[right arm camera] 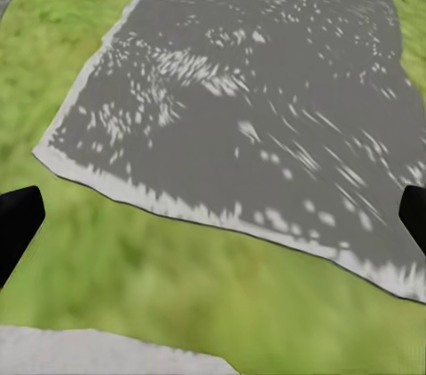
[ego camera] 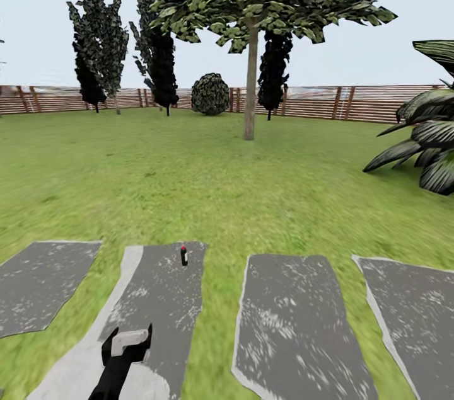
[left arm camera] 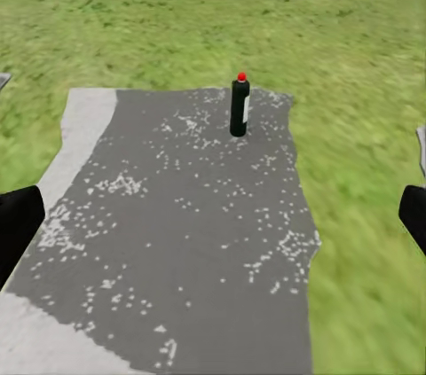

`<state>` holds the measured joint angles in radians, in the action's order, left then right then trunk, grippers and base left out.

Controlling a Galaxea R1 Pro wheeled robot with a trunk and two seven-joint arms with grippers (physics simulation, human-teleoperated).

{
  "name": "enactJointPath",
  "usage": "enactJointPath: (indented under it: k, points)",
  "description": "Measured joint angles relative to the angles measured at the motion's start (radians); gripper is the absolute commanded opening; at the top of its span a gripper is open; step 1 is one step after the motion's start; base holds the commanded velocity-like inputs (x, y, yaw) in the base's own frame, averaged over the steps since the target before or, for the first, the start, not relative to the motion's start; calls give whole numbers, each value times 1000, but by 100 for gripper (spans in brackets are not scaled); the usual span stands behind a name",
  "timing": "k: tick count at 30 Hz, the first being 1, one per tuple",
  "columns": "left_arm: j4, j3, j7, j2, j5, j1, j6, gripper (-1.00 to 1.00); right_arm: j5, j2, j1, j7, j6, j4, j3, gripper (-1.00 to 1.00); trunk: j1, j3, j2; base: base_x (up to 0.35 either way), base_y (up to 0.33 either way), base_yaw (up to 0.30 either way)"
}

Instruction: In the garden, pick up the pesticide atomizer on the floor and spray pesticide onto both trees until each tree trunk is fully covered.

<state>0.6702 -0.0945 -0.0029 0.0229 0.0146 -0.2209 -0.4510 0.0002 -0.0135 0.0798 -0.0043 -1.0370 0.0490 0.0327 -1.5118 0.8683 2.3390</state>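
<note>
On a grey paving slab (left arm camera: 177, 242), upright pesticide atomizer (left arm camera: 240, 106) well ahead of the wide, empty left claw (left arm camera: 213, 220).

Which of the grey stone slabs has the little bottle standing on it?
The second stone slab from the left, the one right ahead of the left tool. The pesticide atomizer stands upright near its far end; the other slabs are bare.

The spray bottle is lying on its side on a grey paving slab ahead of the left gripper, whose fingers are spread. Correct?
Not quite. The spray bottle stands upright on the grey paving slab, as the left wrist view shows. The rest holds: it is ahead of the left gripper, whose fingers are spread.
</note>
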Motion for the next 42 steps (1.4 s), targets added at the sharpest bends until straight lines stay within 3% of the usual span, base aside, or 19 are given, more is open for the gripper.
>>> enactJointPath:
  k: [30,32,34,38,42]
  points:
    - [6,-1,1,1,-4,-1,0,100,-4,-3,0,-3,8,3,8,100,0,0,0,293,117,0]
    - [12,-1,2,1,-5,-4,1,100,-3,-6,1,-3,63,11,8,100,0,0,0,14,1,0]
    - [18,-1,4,1,-5,-15,16,100,-2,-12,3,-2,258,74,9,100,0,0,0,5,0,0]
    - [50,0,4,-1,-6,-76,86,100,-1,-21,5,1,577,345,7,100,0,0,0,1,0,0]
    - [66,1,3,-5,-6,-153,136,100,-2,-23,5,2,712,520,8,100,0,0,0,0,0,0]
